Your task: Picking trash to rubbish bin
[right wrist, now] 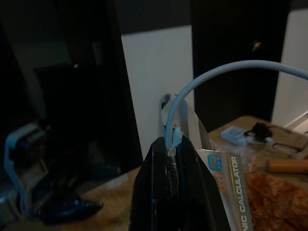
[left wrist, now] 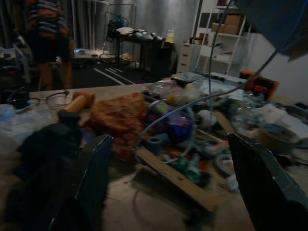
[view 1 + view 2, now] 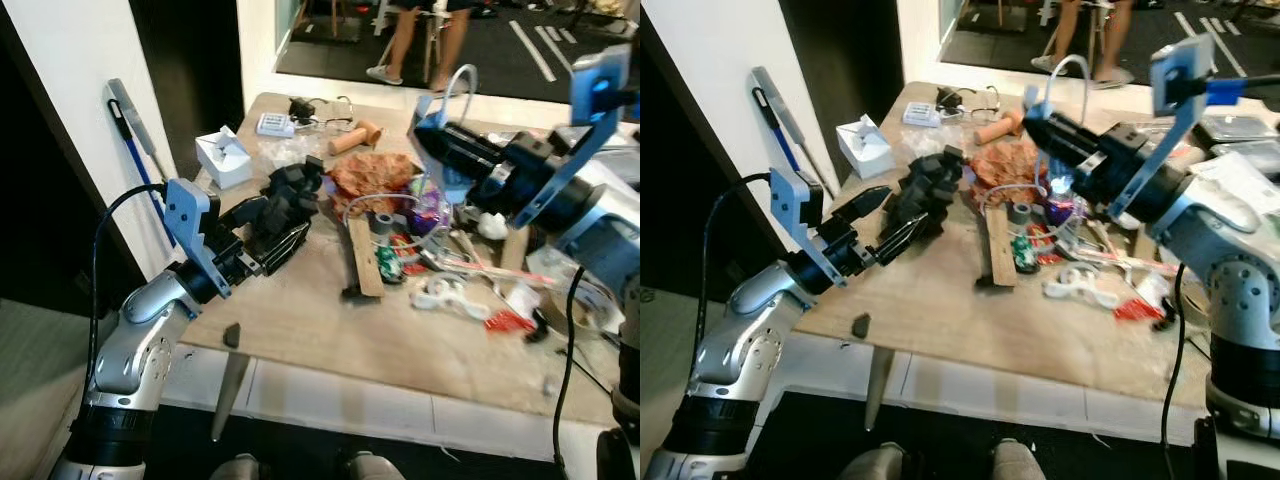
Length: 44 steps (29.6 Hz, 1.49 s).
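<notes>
Early in the task by the look of it: the tabletop (image 3: 300,330) is heaped with trash and no rubbish bin can be made out in any view. The right pincer (image 3: 1040,118), upper middle-right of the right eye view, is raised above the pile and clamped on a pale blue cable (image 1: 216,77) plus a flat packet printed "CALCULATOR" (image 1: 226,187); the cable arcs up over the pincer and seems to run down into the clutter, so it may drag other bits. The left pincer (image 3: 885,222), centre-left of the frame, has its fingers spread and holds nothing, its tips just beside or touching a crumpled black mass (image 3: 290,205) at the left part of the tabletop; contact cannot be confirmed. Left to clear: an orange-brown crumpled wrapper (image 3: 372,175) at centre, a wooden strip (image 3: 364,258) below it, a grey roll (image 3: 381,224), purple foil (image 3: 1065,205), white goggles-like plastic (image 3: 1080,285), red scraps (image 3: 505,320), and a white tissue box (image 3: 224,158) at upper left. A small dark piece (image 3: 231,335) sits near the tabletop's front edge. A person's legs (image 3: 420,45) stand at the top of the frame. Judged: one item lifted, nothing binned, nearly all remaining.
</notes>
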Motion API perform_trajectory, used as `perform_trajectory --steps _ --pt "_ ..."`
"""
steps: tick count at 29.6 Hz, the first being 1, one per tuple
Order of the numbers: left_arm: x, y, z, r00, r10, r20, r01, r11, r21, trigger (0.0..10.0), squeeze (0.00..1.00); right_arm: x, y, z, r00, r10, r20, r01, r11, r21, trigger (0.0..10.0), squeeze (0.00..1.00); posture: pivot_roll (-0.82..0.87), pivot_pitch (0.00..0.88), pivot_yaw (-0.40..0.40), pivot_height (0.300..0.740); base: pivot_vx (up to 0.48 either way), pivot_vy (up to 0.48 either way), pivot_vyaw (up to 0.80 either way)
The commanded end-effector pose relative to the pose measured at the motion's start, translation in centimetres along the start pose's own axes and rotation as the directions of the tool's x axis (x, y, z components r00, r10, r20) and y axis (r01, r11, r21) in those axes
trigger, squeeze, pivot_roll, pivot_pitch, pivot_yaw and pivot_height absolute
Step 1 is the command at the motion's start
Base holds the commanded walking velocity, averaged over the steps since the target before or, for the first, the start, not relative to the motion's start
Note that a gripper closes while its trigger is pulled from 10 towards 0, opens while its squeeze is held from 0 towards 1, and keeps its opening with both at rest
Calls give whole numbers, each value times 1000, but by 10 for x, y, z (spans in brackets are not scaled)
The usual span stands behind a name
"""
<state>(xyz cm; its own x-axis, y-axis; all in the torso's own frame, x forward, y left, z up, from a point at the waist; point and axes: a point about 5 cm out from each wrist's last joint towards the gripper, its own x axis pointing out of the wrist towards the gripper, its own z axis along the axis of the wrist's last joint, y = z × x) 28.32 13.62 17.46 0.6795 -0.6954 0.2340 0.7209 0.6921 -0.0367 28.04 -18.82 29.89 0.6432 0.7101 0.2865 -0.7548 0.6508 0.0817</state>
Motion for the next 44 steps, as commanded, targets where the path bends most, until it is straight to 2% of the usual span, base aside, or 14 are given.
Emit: perform_trajectory --steps 1,20,32,36,40,42,44 --pt "1 -2 -1 1000 -7 -14 7 1000 1 10000 0 0 1 9 998 12 55 -12 1000 3 10000 0 -63 0 -31 740 -371 0 0" --pt "0 -2 1 1000 -5 -12 5 1000 13 10000 0 -2 9 24 983 69 169 -74 997 26 10000 0 -63 0 -32 740 -370 0 0" --pt "1 -3 0 1000 -9 -12 9 1000 12 10000 0 1 7 11 989 48 137 -53 998 30 10000 0 -61 0 -34 740 -371 0 0" --pt "3 -2 -1 1000 -3 -11 3 1000 11 10000 0 1 6 10 990 39 132 -42 999 20 10000 0 -61 0 -34 740 0 0 0" --pt "3 -3 -3 1000 -2 -19 2 1000 12 10000 0 1 1 6 994 -1 106 2 1000 -7 10000 0 -61 0 -34 740 0 0 0" --pt "3 -3 -4 1000 -2 -22 2 1000 12 10000 0 0 -6 2 995 -60 85 63 997 -39 10000 0 -61 0 -36 740 0 0 0" --pt "3 -3 -4 1000 -2 -22 2 1000 12 10000 0 0 -6 2 995 -60 85 63 997 -39 10000 0 -61 0 -36 740 0 0 0"
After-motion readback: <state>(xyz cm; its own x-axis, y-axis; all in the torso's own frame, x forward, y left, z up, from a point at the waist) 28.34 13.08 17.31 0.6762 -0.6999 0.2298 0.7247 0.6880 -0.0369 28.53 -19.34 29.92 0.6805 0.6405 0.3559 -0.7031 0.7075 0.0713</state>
